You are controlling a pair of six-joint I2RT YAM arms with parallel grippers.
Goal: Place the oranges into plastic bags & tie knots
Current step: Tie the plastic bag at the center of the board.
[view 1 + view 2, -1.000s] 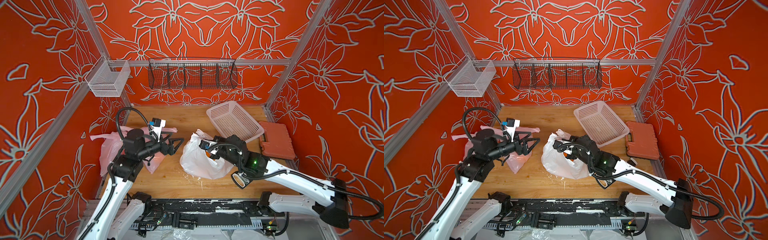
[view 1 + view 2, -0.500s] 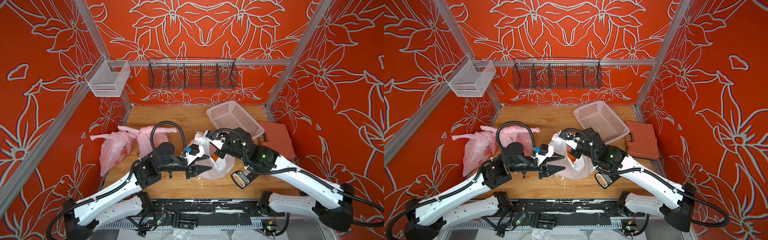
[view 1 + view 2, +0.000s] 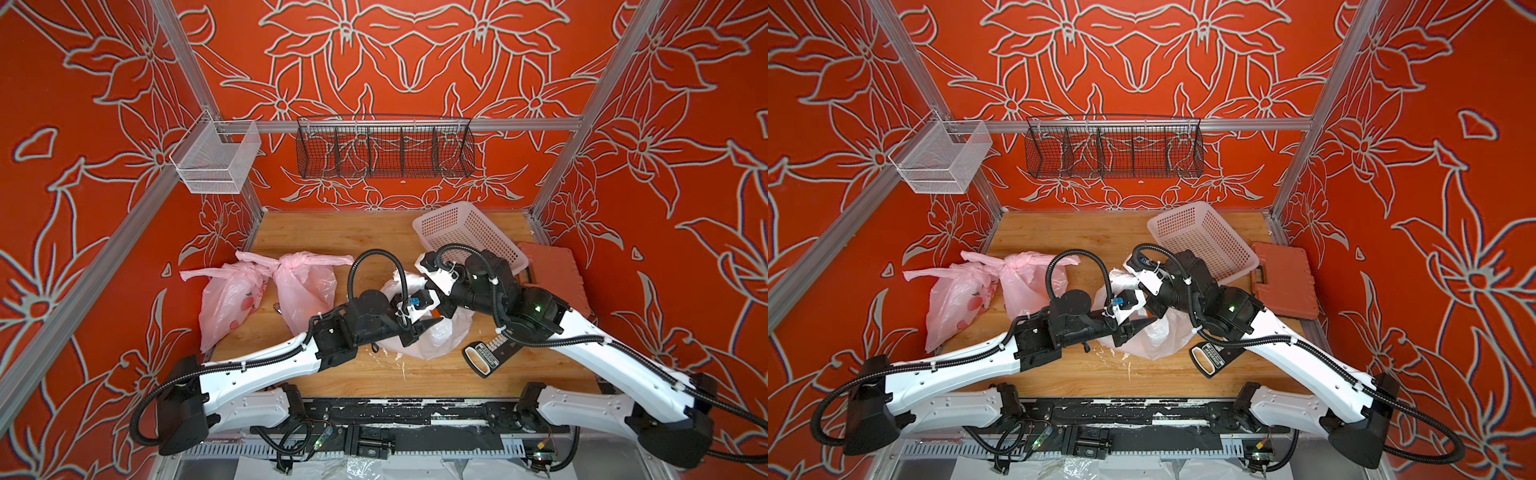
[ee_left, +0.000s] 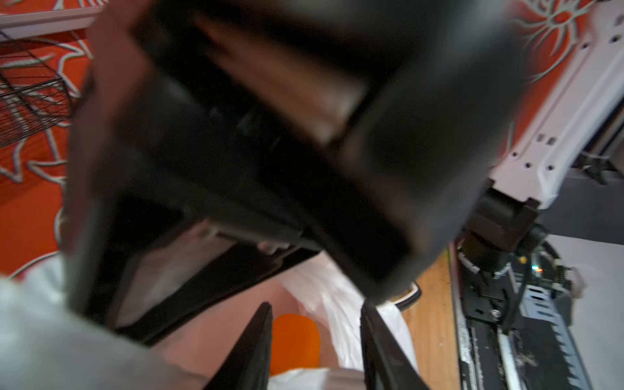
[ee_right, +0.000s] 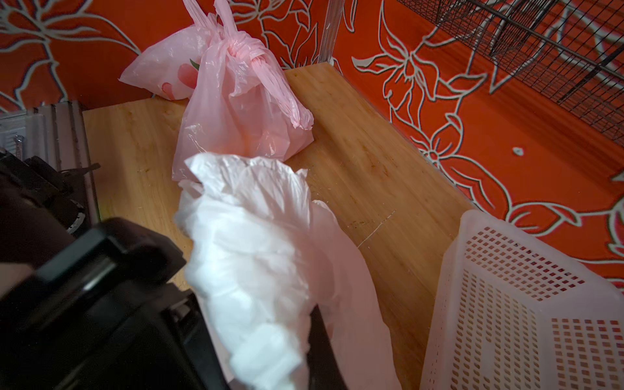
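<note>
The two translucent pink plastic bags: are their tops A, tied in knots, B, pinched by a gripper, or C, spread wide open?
A: the peach-printed translucent pink plastic bag and its pink neighbour each show a twisted knot on top, strap ends sticking out sideways.

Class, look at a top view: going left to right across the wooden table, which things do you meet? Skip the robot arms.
printed pink bag → plain pink bag → white bag → white basket → orange case
</note>
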